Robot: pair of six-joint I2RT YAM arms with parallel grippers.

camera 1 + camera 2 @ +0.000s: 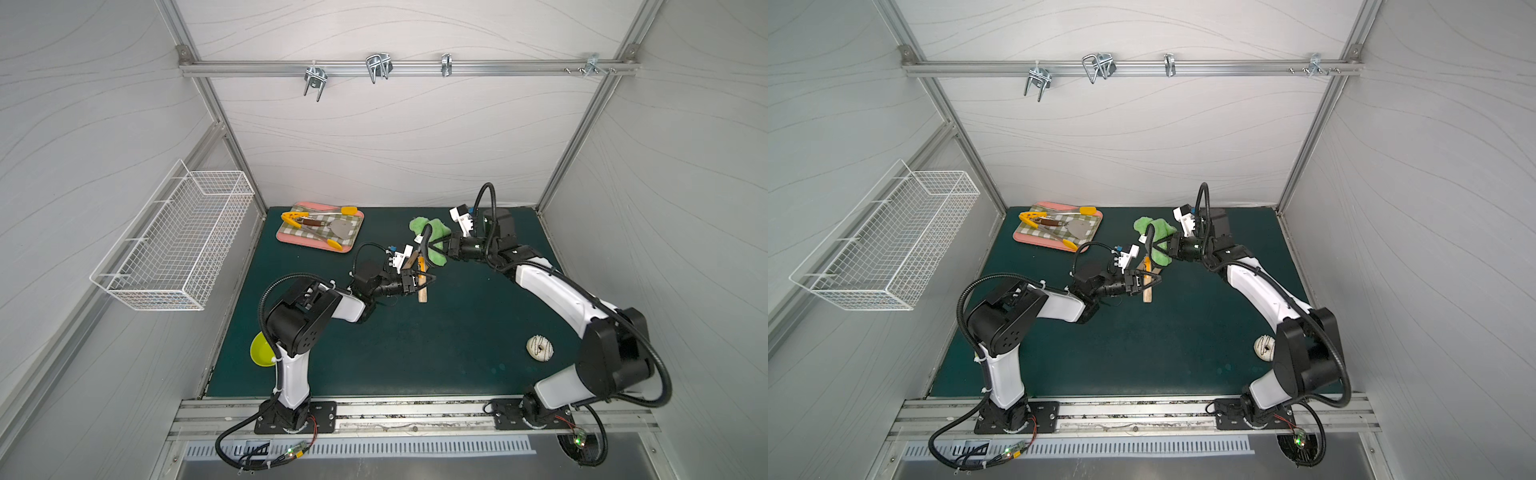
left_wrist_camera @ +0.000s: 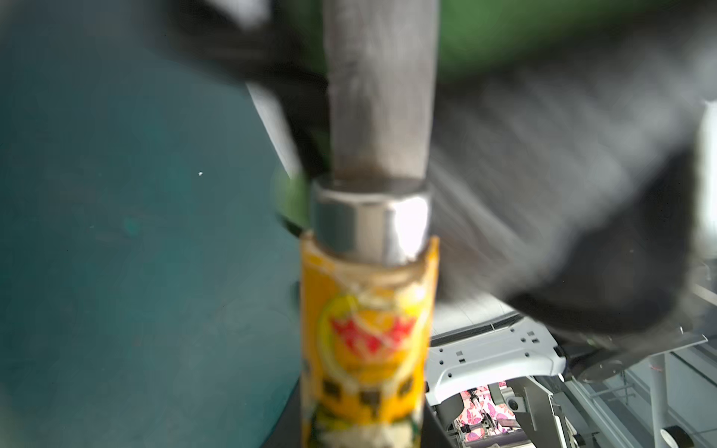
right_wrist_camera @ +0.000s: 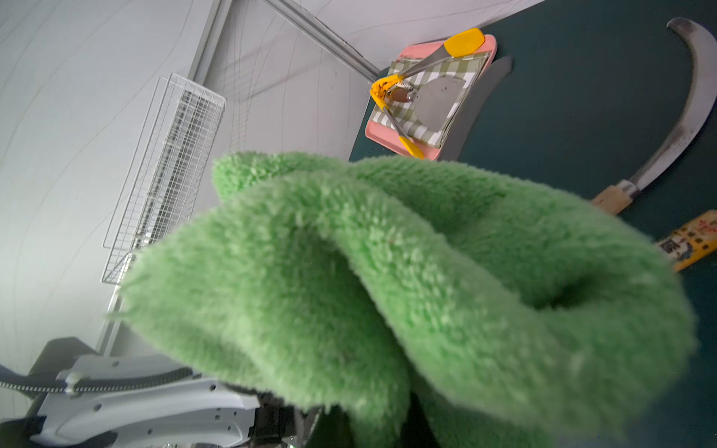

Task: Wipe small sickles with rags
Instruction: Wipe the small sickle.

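Observation:
In both top views my left gripper (image 1: 424, 279) (image 1: 1148, 280) is shut on the wooden handle of a small sickle (image 1: 422, 286), held above the middle of the mat. The left wrist view shows its orange label (image 2: 368, 341), metal ferrule and grey blade (image 2: 378, 97), which runs up into the rag. My right gripper (image 1: 434, 245) (image 1: 1156, 247) is shut on the fluffy light-green rag (image 1: 428, 226) (image 3: 388, 271), bunched against that blade. A second sickle (image 3: 686, 116) with a curved blade and plain wooden handle shows beside the labelled handle in the right wrist view.
A pink tray (image 1: 286, 239) with a checked cloth, yellow-tipped tongs and a spatula sits at the back left of the mat. A white wire basket (image 1: 174, 237) hangs on the left wall. A yellow-green bowl (image 1: 262, 351) lies front left, a doughnut (image 1: 539, 348) front right.

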